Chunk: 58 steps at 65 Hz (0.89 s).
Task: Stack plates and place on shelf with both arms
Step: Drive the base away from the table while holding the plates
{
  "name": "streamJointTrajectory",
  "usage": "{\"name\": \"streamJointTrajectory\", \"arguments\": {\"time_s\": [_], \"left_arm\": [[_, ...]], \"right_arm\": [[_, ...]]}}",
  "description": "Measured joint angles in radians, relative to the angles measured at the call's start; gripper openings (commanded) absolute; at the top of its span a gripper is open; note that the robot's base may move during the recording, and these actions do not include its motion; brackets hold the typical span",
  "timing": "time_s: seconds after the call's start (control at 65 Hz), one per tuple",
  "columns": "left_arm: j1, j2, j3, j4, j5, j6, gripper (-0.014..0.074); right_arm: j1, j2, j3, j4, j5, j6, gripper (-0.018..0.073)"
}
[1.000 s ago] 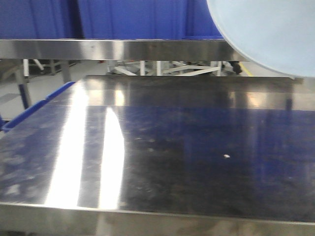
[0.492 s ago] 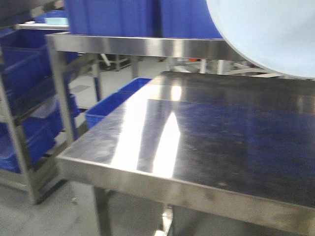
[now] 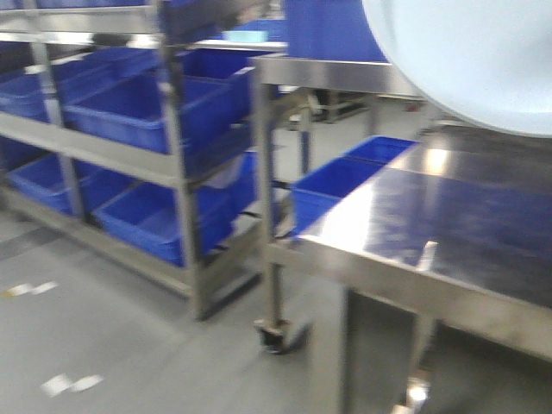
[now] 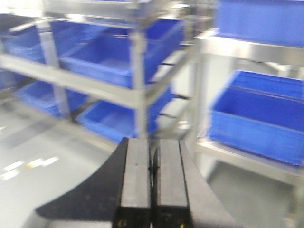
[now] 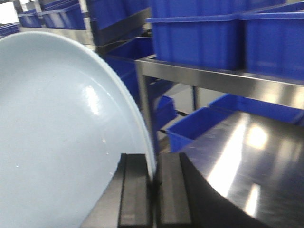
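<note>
A large pale bluish-white plate (image 3: 466, 60) fills the top right of the front view, held up in the air on edge. In the right wrist view the same plate (image 5: 57, 133) covers the left half, and my right gripper (image 5: 154, 171) is shut on its rim, one finger on each face. My left gripper (image 4: 153, 161) is shut with nothing between its fingers, out over the floor and facing a steel shelf rack (image 4: 137, 90). That shelf rack (image 3: 177, 164) stands at the left of the front view.
Blue bins (image 3: 129, 112) fill the rack's levels. A steel table (image 3: 448, 233) with an upper steel shelf (image 3: 345, 76) holding more blue bins stands at right, and a blue bin (image 3: 345, 181) sits beside it. Grey floor (image 3: 103, 345) lies in front.
The front view has swung left: the table top that filled it now sits at the right, and the rack of blue bins has come in. The plate stays at top right.
</note>
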Motion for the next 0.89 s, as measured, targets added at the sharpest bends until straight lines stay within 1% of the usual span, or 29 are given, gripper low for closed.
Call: {"name": "streamJointTrajectory", "arguments": {"time_s": [0.892], "left_arm": [[0.000, 0.000, 0.000, 0.000, 0.000, 0.000, 0.0082]], "right_arm": [[0.000, 0.000, 0.000, 0.000, 0.000, 0.002, 0.0056]]}}
